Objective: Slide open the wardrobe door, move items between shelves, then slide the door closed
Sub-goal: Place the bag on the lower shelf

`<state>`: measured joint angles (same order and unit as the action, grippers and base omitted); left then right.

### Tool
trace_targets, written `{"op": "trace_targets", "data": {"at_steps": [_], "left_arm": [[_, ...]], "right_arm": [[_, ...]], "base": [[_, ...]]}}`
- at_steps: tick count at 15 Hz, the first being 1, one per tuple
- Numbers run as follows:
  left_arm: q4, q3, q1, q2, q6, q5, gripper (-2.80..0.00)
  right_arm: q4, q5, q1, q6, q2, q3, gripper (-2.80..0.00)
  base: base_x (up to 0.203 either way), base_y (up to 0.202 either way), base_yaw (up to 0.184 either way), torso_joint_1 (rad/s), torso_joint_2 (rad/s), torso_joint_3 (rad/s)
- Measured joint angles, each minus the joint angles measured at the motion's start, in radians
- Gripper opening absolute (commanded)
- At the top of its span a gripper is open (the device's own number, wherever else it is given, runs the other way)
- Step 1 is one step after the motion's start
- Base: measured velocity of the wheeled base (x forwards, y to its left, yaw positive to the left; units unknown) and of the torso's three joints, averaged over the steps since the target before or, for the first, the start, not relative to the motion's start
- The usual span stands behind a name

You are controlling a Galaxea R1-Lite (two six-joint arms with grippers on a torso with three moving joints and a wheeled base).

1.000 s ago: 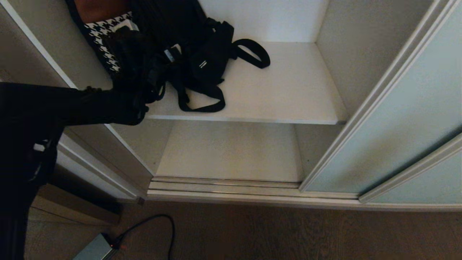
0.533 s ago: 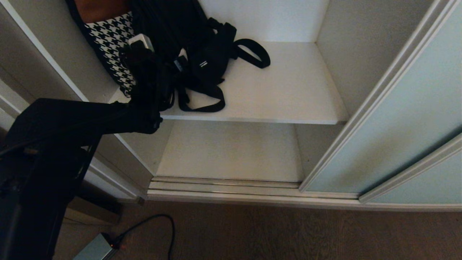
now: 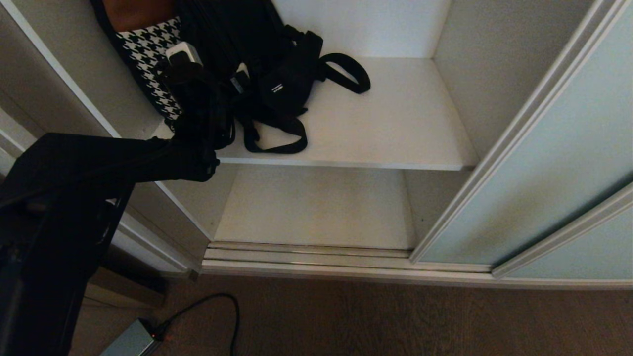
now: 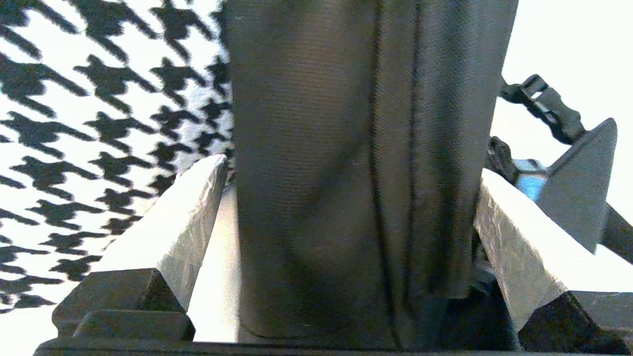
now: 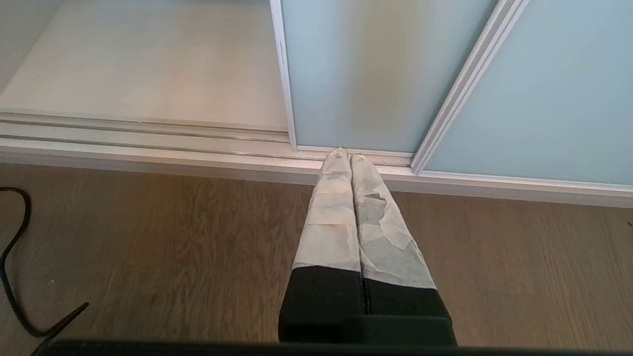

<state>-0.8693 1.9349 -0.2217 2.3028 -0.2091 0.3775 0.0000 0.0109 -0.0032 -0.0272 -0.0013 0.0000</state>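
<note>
Within a second the left gripper (image 3: 207, 74) had shifted only slightly over the black bag (image 3: 287, 84) at eleven o'clock, jaws apart astride its fabric, ready to clamp.

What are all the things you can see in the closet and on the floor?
bag: one, black, upper shelf, straps spread out
checked cloth: one, black-and-white, upper shelf, left of bag
shelves: two, white, upper one holds the things
door panels: two, pale blue-green, slid open to the right
track: one, silvery, under the opening
cable: one, black, on wood floor
box: one, grey, at cable's end
left gripper: open, straddling black fabric on upper shelf
right gripper: shut, low over the floor by the door
</note>
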Motion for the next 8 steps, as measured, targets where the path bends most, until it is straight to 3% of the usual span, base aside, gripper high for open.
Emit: {"op": "trace_targets", "data": {"at_steps": [4,8], "left_arm": [[-0.058,-0.001,-0.007,0.01,0.001,0.009,0.0],[0.005,-0.004,-0.008,0.009,0.028,-0.025,0.0]], "right_arm": [[0.0,0.0,0.0,0.0,0.0,0.0,-2.8],[0.0,-0.001,0.0,0.0,0.0,0.0,-2.8]], "base": [[0.0,0.0,0.0,0.0,0.0,0.0],[0.0,0.0,0.0,0.0,0.0,0.0]]}}
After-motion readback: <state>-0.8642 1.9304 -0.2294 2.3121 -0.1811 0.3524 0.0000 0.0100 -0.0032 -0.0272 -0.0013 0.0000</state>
